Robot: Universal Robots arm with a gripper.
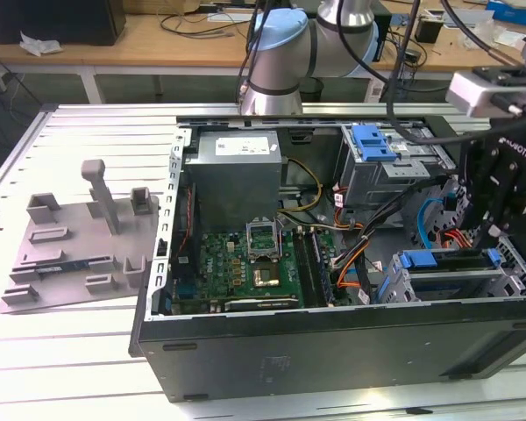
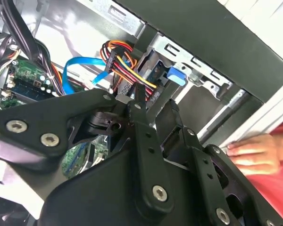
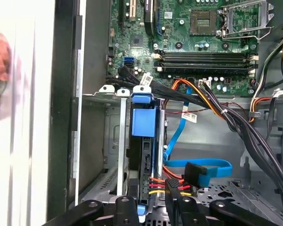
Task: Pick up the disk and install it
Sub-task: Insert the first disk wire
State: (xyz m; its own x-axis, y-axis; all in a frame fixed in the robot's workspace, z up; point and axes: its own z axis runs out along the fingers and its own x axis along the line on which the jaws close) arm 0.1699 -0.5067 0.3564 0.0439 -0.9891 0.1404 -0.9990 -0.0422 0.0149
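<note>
The black gripper (image 3: 153, 207) hovers just above the blue-framed silver disk (image 3: 144, 141), which sits upright in the grey metal drive cage (image 3: 113, 141) of the open computer case (image 1: 333, 342); its fingers are half open.

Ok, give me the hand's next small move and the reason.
Probably a slow, straight push along the slot, no sideways drift: the hand sits at the end of the disk, which stands on edge in the drive cage, with power wires close beside it.
</note>
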